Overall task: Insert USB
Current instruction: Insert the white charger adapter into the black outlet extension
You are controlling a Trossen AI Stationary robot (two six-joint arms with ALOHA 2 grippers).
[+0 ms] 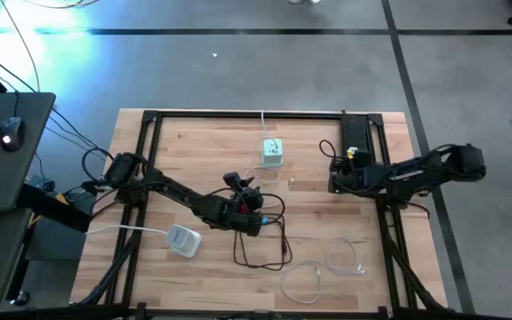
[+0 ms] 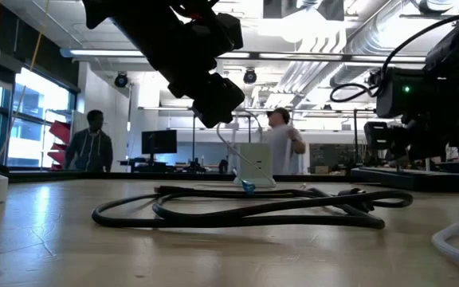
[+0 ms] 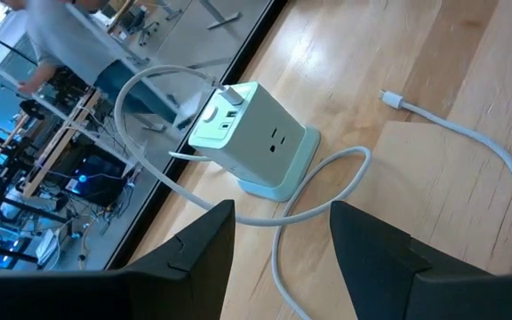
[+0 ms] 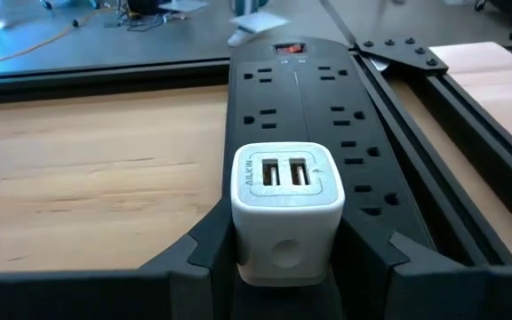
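The table (image 1: 203, 151) was pale, smooth wood with visible grain. The charger (image 4: 285, 209) looked matt white plastic; the power strip (image 4: 314, 98) was matt black plastic.

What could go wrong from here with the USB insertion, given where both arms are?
1. The left gripper is open and holds nothing; the white cable's plug lies loose on the table, so a grasp may nudge it away.
2. The black cable is looped under the left arm and could snag.
3. The right gripper holds the white USB charger over the power strip; slipping would misalign it.
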